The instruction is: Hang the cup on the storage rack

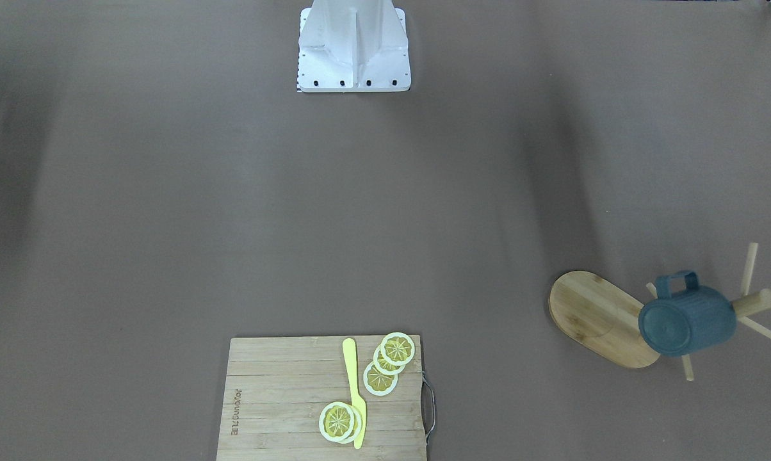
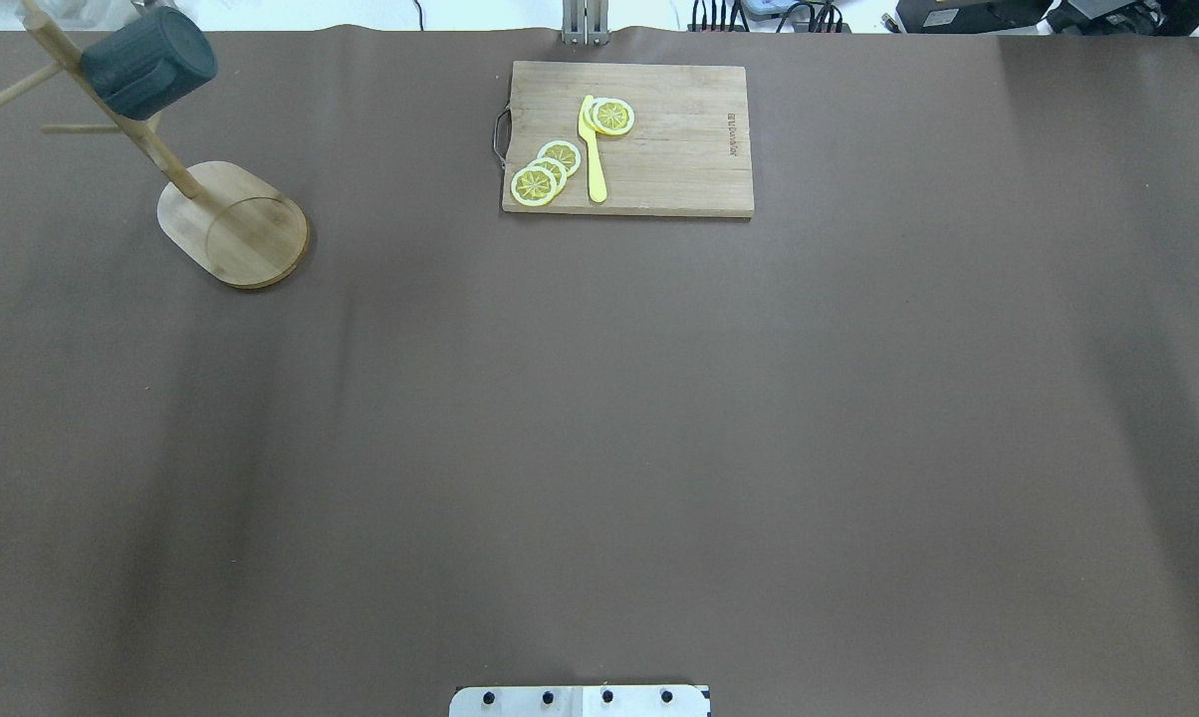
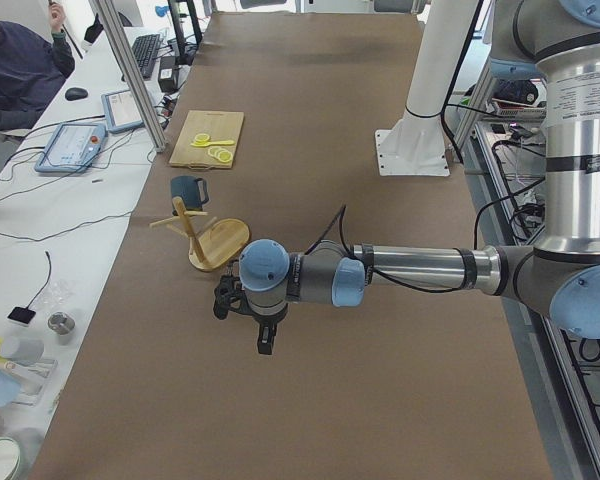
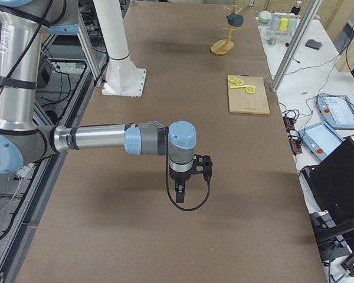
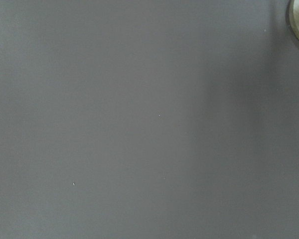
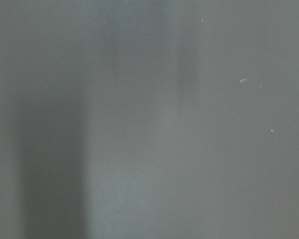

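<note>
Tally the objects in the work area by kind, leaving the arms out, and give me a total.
Cup: 1
Storage rack: 1
Cutting board: 1
Yellow knife: 1
Lemon slices: 5
Total: 9

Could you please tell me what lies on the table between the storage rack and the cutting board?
Nothing does: the overhead view shows only bare brown table covering between the storage rack and the cutting board.
</note>
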Controlling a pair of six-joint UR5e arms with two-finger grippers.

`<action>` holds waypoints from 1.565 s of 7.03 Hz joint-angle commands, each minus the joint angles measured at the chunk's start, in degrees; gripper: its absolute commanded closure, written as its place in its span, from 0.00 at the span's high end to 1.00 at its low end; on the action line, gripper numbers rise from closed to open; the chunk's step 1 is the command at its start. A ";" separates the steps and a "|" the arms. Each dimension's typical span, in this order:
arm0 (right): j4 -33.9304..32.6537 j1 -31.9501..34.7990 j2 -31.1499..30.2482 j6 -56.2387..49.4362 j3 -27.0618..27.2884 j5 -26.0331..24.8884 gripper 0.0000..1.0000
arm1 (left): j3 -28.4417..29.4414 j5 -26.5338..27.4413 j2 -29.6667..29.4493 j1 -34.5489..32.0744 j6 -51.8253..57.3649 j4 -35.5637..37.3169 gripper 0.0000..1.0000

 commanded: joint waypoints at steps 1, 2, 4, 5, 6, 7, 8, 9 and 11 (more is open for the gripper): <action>0.09 0.00 -0.01 0.00 0.18 0.46 1.00 | 0.08 -0.02 0.73 0.05 0.00 0.00 0.99; 0.10 0.00 -0.10 0.00 0.18 0.46 1.00 | 0.00 -0.02 0.91 0.05 0.00 0.00 0.99; 0.10 0.00 -0.01 0.00 0.53 0.55 1.00 | 0.00 -0.02 1.44 -0.03 0.00 -0.09 0.99; 0.10 0.00 -0.01 0.00 0.88 0.55 1.00 | 0.00 -0.11 1.53 -0.03 0.00 -0.09 0.99; 0.10 0.00 -0.01 0.00 1.23 0.64 1.00 | 0.00 -0.11 1.53 -0.03 0.00 -0.09 0.99; 0.10 0.00 -0.01 0.00 1.24 0.73 1.00 | 0.00 -0.03 1.62 -0.03 0.00 -0.09 0.99; 0.01 0.00 0.07 0.08 1.24 0.73 1.00 | 0.00 -0.02 2.05 -0.03 0.00 -0.09 0.99; 0.01 0.00 0.08 0.09 1.32 0.81 1.00 | -0.09 -0.11 2.23 -0.03 0.00 -0.09 0.99; 0.10 0.00 0.08 0.09 1.24 0.73 1.00 | -0.09 -0.11 2.32 -0.03 0.00 -0.09 0.99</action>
